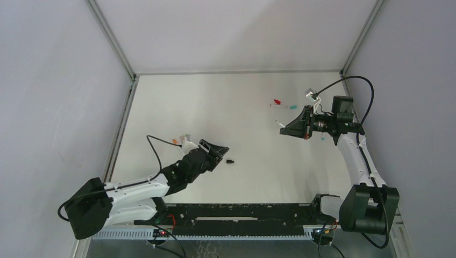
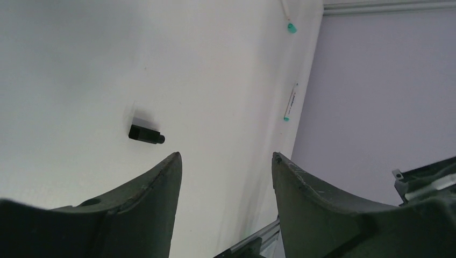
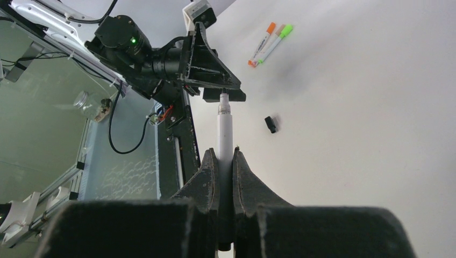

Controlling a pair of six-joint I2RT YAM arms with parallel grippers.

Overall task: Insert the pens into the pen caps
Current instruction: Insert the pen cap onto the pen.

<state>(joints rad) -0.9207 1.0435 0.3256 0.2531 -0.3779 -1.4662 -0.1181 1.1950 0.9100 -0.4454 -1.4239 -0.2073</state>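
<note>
Near L jaws, spread wide: black cap (image 1: 230,160); R jaws clamp pen (image 3: 224,134).

White pen (image 3: 224,141) tight between jaws

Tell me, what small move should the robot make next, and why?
Probably the left pincer should ease over the black cap, lower around it and close. Its jaws stand open with nothing between them, and the cap lies loose on the table just ahead of them. The right pincer is shut on a white pen that looks uncapped, so a cap seems to be the missing piece.
</note>
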